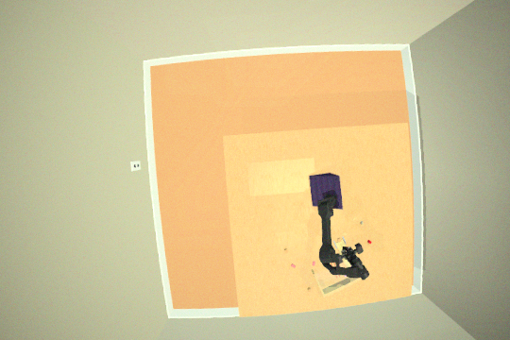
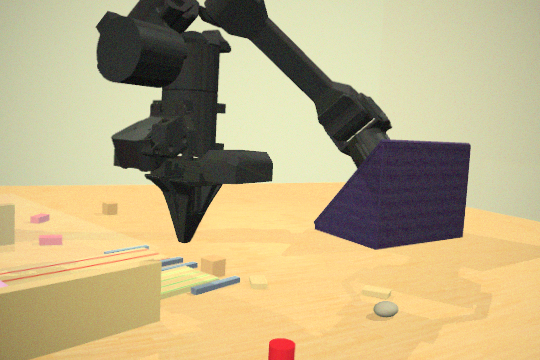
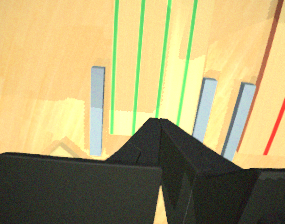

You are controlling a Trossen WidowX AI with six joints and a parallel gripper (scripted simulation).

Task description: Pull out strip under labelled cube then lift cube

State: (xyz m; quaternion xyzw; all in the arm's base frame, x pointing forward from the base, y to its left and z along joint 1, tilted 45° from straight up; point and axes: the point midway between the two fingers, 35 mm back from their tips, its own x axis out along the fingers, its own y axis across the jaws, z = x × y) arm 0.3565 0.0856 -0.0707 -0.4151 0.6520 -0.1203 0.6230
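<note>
My gripper (image 2: 185, 241) (image 3: 156, 127) is shut with nothing between its fingers. It points down and hangs above the table, with its tips over the near end of the green-lined strip (image 3: 124, 65) (image 2: 187, 278) in the wrist view. The red-lined strip (image 3: 258, 135) lies to its right there. Blue bars (image 3: 97, 110) (image 3: 205, 107) (image 3: 239, 120) lie beside the strips. The labelled cube cannot be made out: the wrist view shows no cube, and only a pink sliver (image 2: 2, 284) shows at the left edge of the exterior view.
A beige tray wall (image 2: 80, 299) stands beside the strips. A brown cube (image 2: 213, 265) lies near the bar ends. A grey stone (image 2: 385, 309) (image 1: 361, 223), a red cylinder (image 2: 281, 350) (image 1: 369, 242) and pink blocks (image 2: 50, 240) (image 2: 40, 218) lie around. The purple base (image 2: 420, 194) (image 1: 325, 188) carries the arm.
</note>
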